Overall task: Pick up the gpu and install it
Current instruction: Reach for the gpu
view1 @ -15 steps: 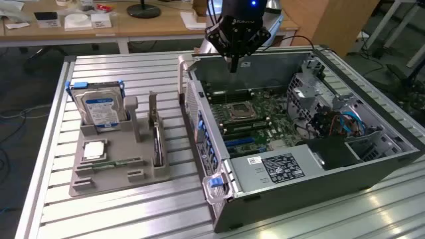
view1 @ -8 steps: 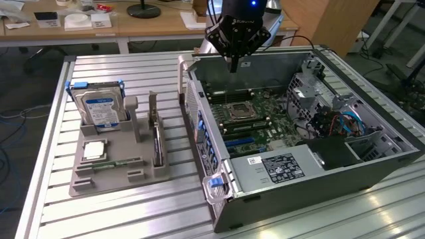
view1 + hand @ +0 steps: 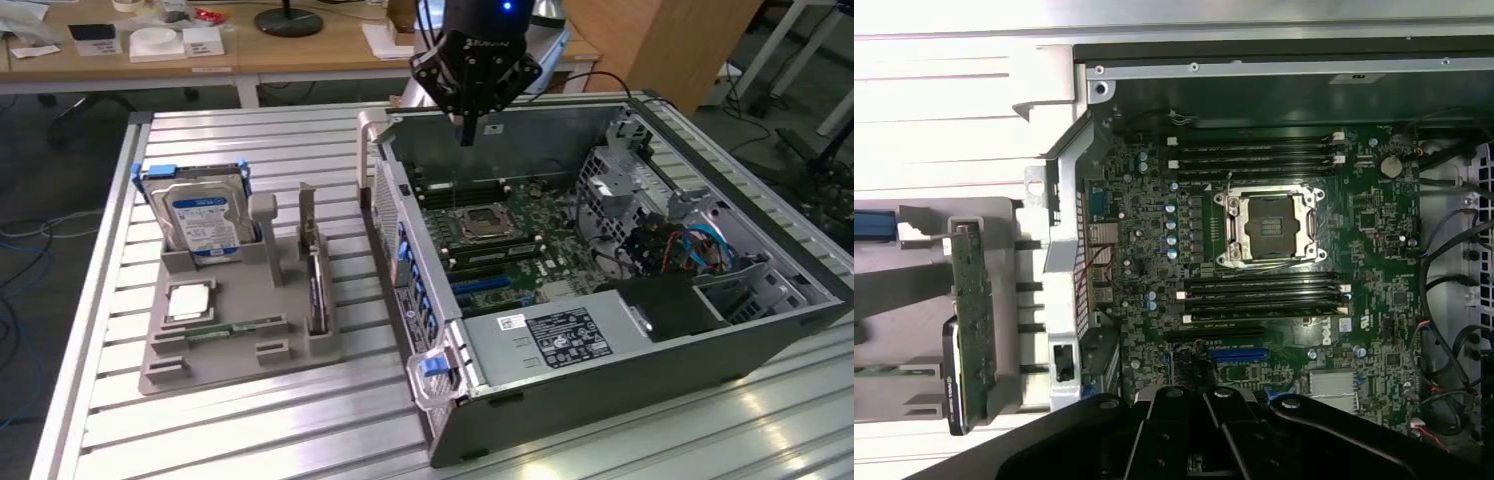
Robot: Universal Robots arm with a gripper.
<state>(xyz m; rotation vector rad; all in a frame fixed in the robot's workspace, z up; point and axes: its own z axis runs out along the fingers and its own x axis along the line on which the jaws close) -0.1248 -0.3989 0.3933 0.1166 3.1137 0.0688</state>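
Note:
The gpu (image 3: 316,292) is a thin dark card standing on edge in a slot of the grey holder (image 3: 240,355), at the exterior view's left of the open computer case (image 3: 627,300). In the wrist view the gpu (image 3: 972,335) shows edge-on as a green board with a metal bracket. My gripper (image 3: 467,138) hangs above the far part of the case, over the motherboard (image 3: 501,235), well apart from the gpu. Its fingers are shut with nothing between them. The wrist view has the gripper (image 3: 1196,400) over the motherboard (image 3: 1254,270), near a blue slot (image 3: 1239,355).
A blue-labelled hard drive (image 3: 200,220) stands upright at the holder's far end. A small chip (image 3: 191,300) and a green memory stick (image 3: 238,326) lie in it. The case's side walls, drive cage (image 3: 627,180) and cables (image 3: 687,250) surround the motherboard. A ribbed metal table (image 3: 267,440) carries everything.

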